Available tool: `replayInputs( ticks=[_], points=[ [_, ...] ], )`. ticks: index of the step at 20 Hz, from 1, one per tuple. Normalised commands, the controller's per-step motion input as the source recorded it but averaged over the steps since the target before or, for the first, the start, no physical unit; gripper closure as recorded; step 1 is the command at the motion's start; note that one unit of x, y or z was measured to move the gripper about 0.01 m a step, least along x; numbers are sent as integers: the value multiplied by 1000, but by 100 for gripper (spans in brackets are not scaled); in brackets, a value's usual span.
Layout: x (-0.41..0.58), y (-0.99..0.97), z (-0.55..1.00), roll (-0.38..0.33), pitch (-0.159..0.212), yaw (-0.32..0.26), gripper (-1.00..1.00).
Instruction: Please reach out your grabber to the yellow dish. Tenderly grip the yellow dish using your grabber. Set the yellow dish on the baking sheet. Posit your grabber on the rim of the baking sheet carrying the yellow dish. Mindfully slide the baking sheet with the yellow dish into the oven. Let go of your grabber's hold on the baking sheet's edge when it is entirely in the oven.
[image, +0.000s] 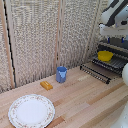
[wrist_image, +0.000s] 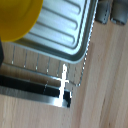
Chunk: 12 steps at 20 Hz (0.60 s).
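Plate (image: 31, 110) sat nearest me in the exterior view, white with a floral rim, on the wooden table (image: 85, 102), well apart from everything else. Behind it I saw a small orange block (image: 46, 85), then a blue cup (image: 61, 74) upright near the woven screen (image: 40, 35). None of these stood between the arm and the oven. Farther back, at the exterior view's right, I saw the oven (image: 114, 55) with its door (image: 96, 71) dropped open toward the table. The baking sheet (image: 112, 63) lay at the oven mouth, and the yellow dish (image: 105, 56) sat on it, upright. The grabber (image: 116, 27) hung above the oven, apart from the dish; its fingers were spread. In the wrist view I saw the yellow dish (wrist_image: 17, 17) in one corner, resting over a ribbed silver tray (wrist_image: 67, 30), with the thin bars of the oven rack (wrist_image: 47, 67) beside the tray and the dark open door edge (wrist_image: 35, 92) past that. I could read no labels or writing anywhere.
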Motion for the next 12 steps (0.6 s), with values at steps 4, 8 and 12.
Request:
replayInputs(
  ticks=[4,8,12],
  points=[
    [-30,-2,-201,-324,83,251,-100],
    [-170,16,-2,-275,182,239,-100],
    [-223,161,111,-208,271,225,-100]
  ],
)
